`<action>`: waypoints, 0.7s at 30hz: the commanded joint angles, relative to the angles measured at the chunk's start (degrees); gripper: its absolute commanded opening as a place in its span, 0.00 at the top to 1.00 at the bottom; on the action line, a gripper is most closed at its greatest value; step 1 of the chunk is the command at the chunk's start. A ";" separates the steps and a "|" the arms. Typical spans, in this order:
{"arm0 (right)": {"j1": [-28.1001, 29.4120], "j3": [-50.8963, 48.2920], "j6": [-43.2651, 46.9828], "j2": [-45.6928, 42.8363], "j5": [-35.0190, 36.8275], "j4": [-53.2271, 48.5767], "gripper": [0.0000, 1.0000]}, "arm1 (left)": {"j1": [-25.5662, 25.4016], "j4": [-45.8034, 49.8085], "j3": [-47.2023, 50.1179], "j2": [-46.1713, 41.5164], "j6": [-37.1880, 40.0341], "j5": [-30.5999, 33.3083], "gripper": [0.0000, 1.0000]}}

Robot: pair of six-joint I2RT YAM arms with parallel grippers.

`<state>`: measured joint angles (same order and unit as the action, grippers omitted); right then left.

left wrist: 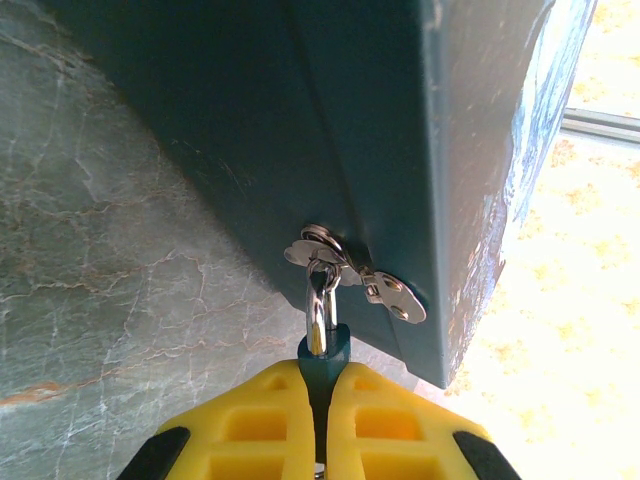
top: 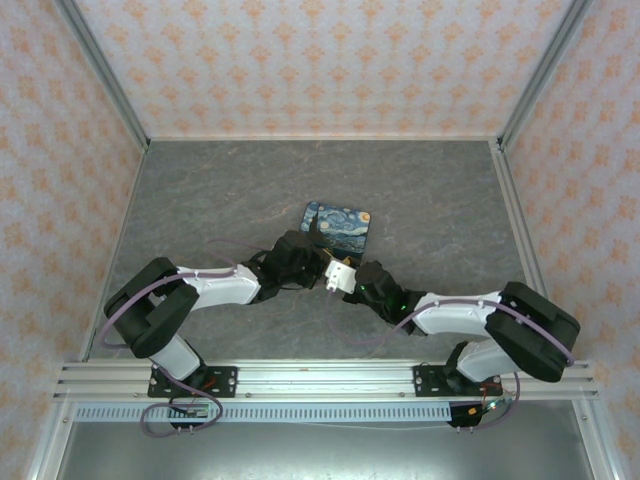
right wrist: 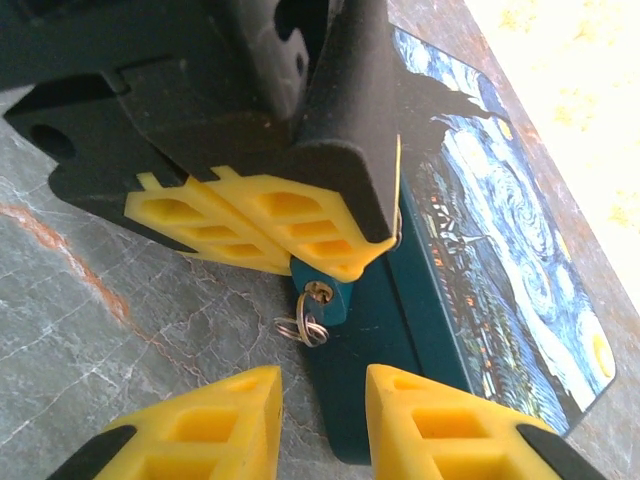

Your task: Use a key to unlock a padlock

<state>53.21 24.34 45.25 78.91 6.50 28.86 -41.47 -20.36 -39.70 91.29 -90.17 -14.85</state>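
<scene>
While L gripper (left wrist: 322, 400) is clamped hard on the padlock (left wrist: 324, 352), its yellow fingers (left wrist: 250, 420) meet w/ only the teal body btwn them. Shackle (left wrist: 317, 305) runs up thru the metal hasp (left wrist: 350, 265) on the side wall of the box (left wrist: 380, 120), so the lock hangs at the box's near wall, held clear of the table (left wrist: 110, 300).

R wrist cam gives the same pinch from the opp. side. L fingers sit over the lock body, w/ the keyhole (right wrist: 320, 291) end facing the cam. A small wire ring (right wrist: 305, 328) dangles just beside it.

R gripper (right wrist: 322, 410) sits just below. Its fingers (right wrist: 215, 425) are parted a moderate gap, nothing btwn them, clear of lock and ring.

Top cam: box lies flat mid-table, starry lid up, and both arms converge at its near edge.
</scene>
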 commanded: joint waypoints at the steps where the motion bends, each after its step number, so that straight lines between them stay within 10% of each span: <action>1: 0.03 2.06 0.19 1.75 1.04 2.76 0.72 | 0.47 -2.67 -0.20 0.12 -0.53 -0.82 1.00; 21: 0.00 3.51 -5.44 4.33 2.77 5.83 1.00 | 0.36 -3.04 -0.20 0.20 -0.62 -1.34 1.00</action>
<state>53.23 26.26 42.89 83.15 6.74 32.60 -41.12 -21.02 -39.72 91.29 -90.17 -15.51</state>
